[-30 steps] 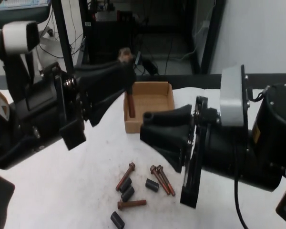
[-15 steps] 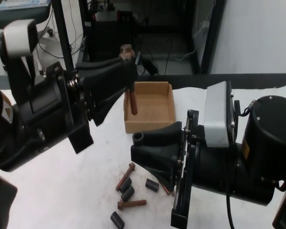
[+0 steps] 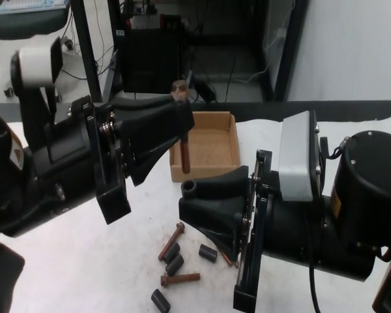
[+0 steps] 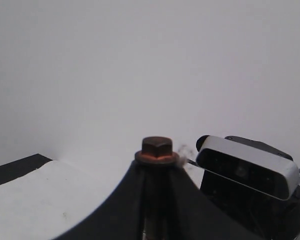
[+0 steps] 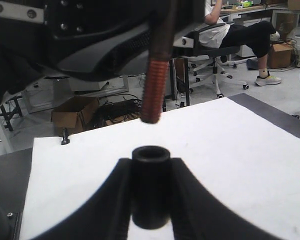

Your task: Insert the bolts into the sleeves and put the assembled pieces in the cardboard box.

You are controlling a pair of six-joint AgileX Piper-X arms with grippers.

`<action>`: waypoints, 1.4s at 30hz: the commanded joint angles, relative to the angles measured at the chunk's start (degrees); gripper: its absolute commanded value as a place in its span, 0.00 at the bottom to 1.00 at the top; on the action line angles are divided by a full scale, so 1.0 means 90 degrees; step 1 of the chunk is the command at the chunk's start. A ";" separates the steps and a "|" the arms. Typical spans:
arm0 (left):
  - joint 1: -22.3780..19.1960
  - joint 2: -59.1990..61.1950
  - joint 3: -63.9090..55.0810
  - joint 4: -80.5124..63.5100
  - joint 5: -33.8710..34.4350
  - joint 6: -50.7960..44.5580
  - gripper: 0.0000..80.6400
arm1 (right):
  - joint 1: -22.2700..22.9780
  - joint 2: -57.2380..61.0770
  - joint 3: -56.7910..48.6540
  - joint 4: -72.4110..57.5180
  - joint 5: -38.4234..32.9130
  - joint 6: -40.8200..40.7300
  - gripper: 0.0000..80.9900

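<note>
Left gripper [image 3: 182,122]: clenched tight on a bolt [image 3: 184,153] and held up in the air, in front of the box.
Bolt: it stands straight up and down. Its head pokes out above the black fingers [image 4: 125,200], and its long end with the ridges points down.
Right gripper [image 3: 194,195]: squeezing a black sleeve [image 3: 189,188] between its fingers. The sleeve stands up with its hole facing the ceiling.
Bolt and sleeve: in the right wrist view the tip of the bolt [image 5: 152,95] hangs just above the hole of the sleeve [image 5: 151,192]. They do not touch, and there is a small gap between them.
Cardboard box [image 3: 212,172]: sits open on the white table [image 3: 85,261], past both grippers.
Loose bolts [image 3: 171,240] [image 3: 180,279]: four lie flat on the table near the front, below the grippers.
Loose sleeves [image 3: 175,265] [image 3: 208,253] [image 3: 160,300]: little black tubes lying among those bolts, with two just beside the slanted bolt.
</note>
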 commanded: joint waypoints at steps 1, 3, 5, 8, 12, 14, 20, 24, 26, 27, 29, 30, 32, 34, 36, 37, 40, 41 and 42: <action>-0.0021 0.0017 -0.0048 -0.0049 0.0113 0.0013 0.00 | 0.0014 -0.0061 -0.0040 -0.0029 0.0012 -0.0046 0.01; -0.0021 0.0017 -0.0048 -0.0049 0.0166 0.0013 0.00 | 0.0014 -0.0061 -0.0040 -0.0029 0.0012 -0.0046 0.01; -0.0021 0.0017 -0.0048 0.0021 0.0211 0.0013 0.00 | 0.0014 -0.0061 -0.0040 -0.0029 0.0012 -0.0046 0.01; -0.0021 0.0017 -0.0048 0.0236 0.0249 0.0013 0.00 | 0.0014 -0.0061 -0.0040 -0.0029 0.0012 -0.0046 0.01; -0.0021 0.0017 -0.0035 0.0454 0.0246 0.0111 0.00 | 0.0014 -0.0060 -0.0051 -0.0029 0.0012 -0.0046 0.01; -0.0021 0.0017 -0.0035 0.0567 0.0246 0.0301 0.00 | 0.0014 -0.0060 -0.0069 -0.0029 0.0012 -0.0046 0.01; -0.0021 0.0017 -0.0035 0.0746 0.0246 0.0341 0.00 | 0.0014 -0.0060 -0.0080 -0.0253 0.0012 -0.0031 0.01; -0.0021 0.0017 -0.0035 0.0746 0.0084 0.0341 0.00 | 0.0014 -0.0060 -0.0119 -0.0296 0.0012 0.0157 0.01; -0.0021 0.0017 -0.0035 0.0746 0.0081 0.0377 0.00 | 0.0014 -0.0060 -0.0119 -0.0336 -0.0007 0.0157 0.01; -0.0021 0.0017 -0.0035 0.0746 0.0081 0.0440 0.00 | 0.0014 -0.0060 -0.0119 -0.0385 -0.0006 0.0157 0.01; -0.0021 0.0017 -0.0035 0.0746 0.0081 0.0461 0.00 | 0.0014 -0.0060 -0.0119 -0.0473 -0.0006 0.0157 0.01; -0.0021 0.0017 -0.0035 0.0746 0.0098 0.0552 0.00 | 0.0014 -0.0060 -0.0119 -0.0544 -0.0006 0.0262 0.01; -0.0021 0.0017 -0.0035 0.0746 0.0085 0.0781 0.05 | 0.0002 -0.0060 -0.0119 -0.0611 -0.0006 0.0375 0.01; -0.0021 0.0017 -0.0035 0.0746 0.0034 0.0829 0.15 | 0.0002 -0.0060 -0.0119 -0.0626 -0.0006 0.0411 0.01; -0.0021 0.0017 -0.0035 0.0787 0.0034 0.0814 0.32 | -0.0021 -0.0060 -0.0119 -0.0626 -0.0006 0.0409 0.01; -0.0021 0.0017 -0.0035 0.0797 0.0034 0.0793 0.39 | -0.0047 -0.0060 -0.0119 -0.0626 -0.0006 0.0409 0.01; -0.0021 0.0017 -0.0035 0.0930 0.0034 0.0581 0.61 | -0.0125 -0.0060 -0.0119 -0.0640 -0.0006 0.0409 0.01; -0.0021 0.0017 -0.0035 0.0972 0.0034 0.0511 0.64 | -0.0141 -0.0060 -0.0119 -0.0658 -0.0006 0.0409 0.01; -0.0021 0.0017 -0.0035 0.1025 0.0058 0.0474 0.65 | -0.0153 -0.0060 -0.0119 -0.0661 -0.0006 0.0409 0.01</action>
